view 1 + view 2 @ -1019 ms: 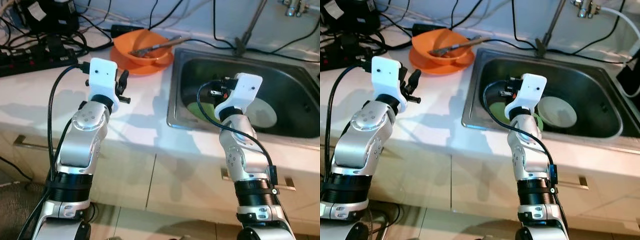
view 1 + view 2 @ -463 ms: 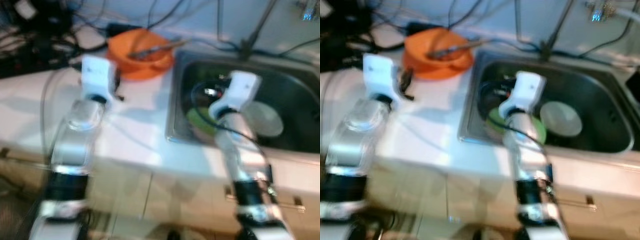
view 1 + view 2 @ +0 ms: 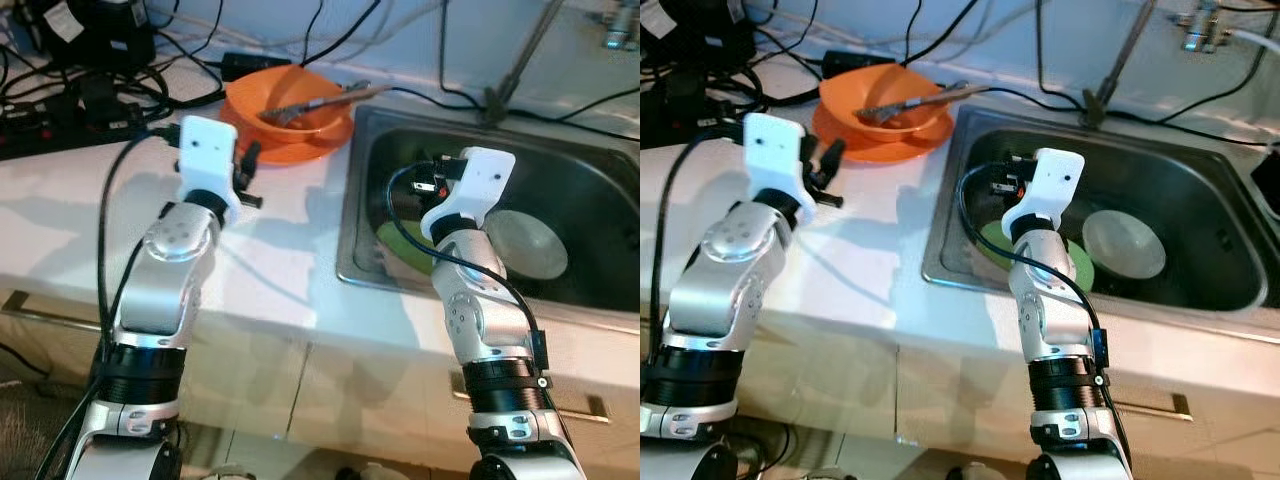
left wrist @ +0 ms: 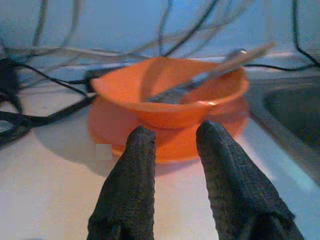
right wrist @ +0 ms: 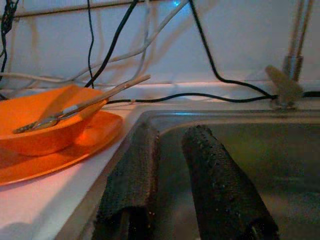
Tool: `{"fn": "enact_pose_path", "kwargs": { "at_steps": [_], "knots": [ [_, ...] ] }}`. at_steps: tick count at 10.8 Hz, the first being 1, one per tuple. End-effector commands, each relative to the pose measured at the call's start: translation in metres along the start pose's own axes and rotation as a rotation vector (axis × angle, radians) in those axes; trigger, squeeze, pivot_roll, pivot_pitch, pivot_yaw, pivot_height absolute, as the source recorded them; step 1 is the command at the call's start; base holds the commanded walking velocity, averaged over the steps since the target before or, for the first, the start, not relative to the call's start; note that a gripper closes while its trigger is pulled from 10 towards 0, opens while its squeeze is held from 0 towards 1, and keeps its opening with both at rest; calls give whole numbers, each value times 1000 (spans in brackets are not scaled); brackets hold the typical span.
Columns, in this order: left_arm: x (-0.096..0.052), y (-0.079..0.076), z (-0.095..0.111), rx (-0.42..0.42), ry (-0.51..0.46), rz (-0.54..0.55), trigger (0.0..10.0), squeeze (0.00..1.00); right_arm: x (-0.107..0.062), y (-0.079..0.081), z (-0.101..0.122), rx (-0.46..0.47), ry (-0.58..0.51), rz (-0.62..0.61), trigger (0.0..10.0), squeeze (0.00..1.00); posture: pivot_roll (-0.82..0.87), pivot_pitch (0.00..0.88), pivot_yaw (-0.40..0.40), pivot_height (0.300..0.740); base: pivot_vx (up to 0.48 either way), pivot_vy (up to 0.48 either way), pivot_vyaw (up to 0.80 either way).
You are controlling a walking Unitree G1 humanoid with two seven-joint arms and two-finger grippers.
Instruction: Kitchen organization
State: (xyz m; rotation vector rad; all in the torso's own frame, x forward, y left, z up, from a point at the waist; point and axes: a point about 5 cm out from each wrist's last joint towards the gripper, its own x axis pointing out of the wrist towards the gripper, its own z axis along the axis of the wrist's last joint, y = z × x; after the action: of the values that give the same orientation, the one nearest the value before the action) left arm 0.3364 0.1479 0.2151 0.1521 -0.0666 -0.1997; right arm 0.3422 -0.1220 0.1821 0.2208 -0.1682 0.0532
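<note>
An orange bowl (image 3: pixel 290 95) sits on an orange plate (image 3: pixel 325 138) at the back of the white counter, with a metal spoon (image 3: pixel 325 98) leaning in it. My left gripper (image 3: pixel 248 180) hovers over the counter just short of the plate, open and holding nothing; the left wrist view looks past its fingertips (image 4: pixel 141 137) at the bowl (image 4: pixel 170 97). My right gripper (image 5: pixel 172 135) is open and holds nothing over the left end of the steel sink (image 3: pixel 352 215). In the sink lie a green plate (image 3: pixel 400 245) and a white bowl (image 3: pixel 530 243).
A black power strip (image 3: pixel 60 112) and tangled cables crowd the counter's back left. A faucet pipe (image 3: pixel 520 50) rises behind the sink, and a black cable runs along the sink's back rim. Cabinet fronts with bar handles are below.
The head view blurred half a second ago and has shifted slightly. Both arms hold much the same pose, and the dishes lie where they were.
</note>
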Motion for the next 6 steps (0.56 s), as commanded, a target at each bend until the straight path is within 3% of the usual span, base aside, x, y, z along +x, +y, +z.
{"fn": "enact_pose_path", "kwargs": {
  "at_steps": [1, 6],
  "knots": [
    [5, -6, 4, 6, 18, -66, 10000, 0, 0, -7, 0, 0, 3, -22, 10000, 0, 14, 74, -100, 740, 0, 0, 0],
    [45, 7, -4, 18, 215, -113, 10000, 0, -4, -10, 0, -1, 2, -46, 10000, 0, -9, 91, -70, 740, 0, 0, 0]
  ]
}}
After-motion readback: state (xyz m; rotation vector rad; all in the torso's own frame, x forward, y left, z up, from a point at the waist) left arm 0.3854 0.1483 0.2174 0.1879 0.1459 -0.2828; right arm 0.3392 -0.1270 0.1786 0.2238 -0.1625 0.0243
